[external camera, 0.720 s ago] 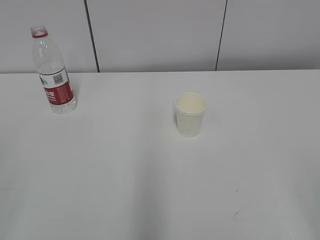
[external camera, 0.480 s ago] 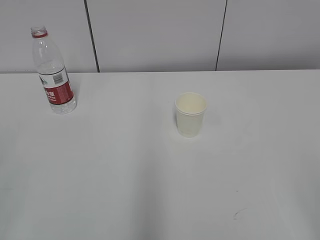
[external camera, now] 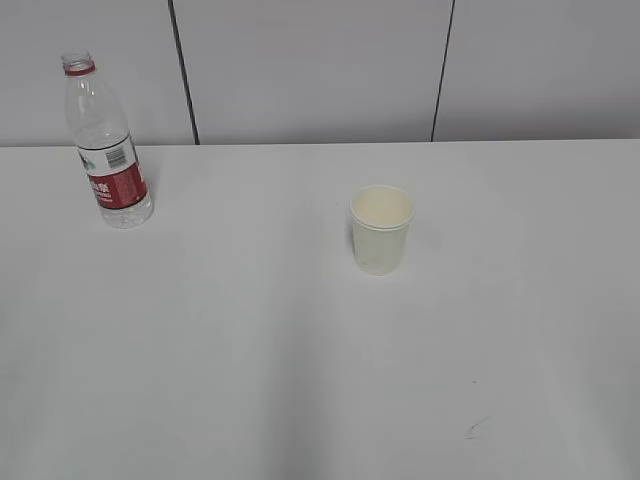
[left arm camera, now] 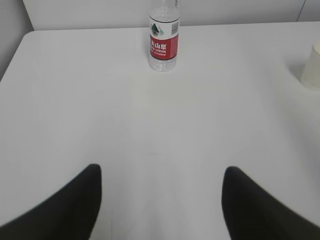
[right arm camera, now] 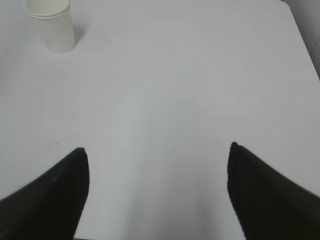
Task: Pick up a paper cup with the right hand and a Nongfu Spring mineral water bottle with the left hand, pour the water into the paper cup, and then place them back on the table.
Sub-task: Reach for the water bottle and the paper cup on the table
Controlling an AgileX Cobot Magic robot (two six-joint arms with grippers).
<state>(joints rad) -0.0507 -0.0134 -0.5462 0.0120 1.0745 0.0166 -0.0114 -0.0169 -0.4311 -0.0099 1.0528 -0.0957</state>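
The Nongfu Spring mineral water bottle (external camera: pixel 108 148) stands upright at the far left of the white table (external camera: pixel 250 350), clear with a red neck ring and red label. In the left wrist view the bottle (left arm camera: pixel 164 42) is far ahead of my open left gripper (left arm camera: pixel 162 172), whose jaws hold nothing. The cream paper cup (external camera: pixel 381 229) stands upright near the table's middle. In the right wrist view the cup (right arm camera: pixel 51 25) sits at the upper left, well away from my open, empty right gripper (right arm camera: pixel 159 150). Neither arm shows in the exterior view.
A grey panelled wall (external camera: pixel 310 70) with dark seams rises behind the table. The cup's edge (left arm camera: pixel 311 70) shows at the right border of the left wrist view. The table's right corner (right arm camera: pixel 292 15) appears in the right wrist view. A faint scuff (external camera: pixel 475 430) marks the tabletop.
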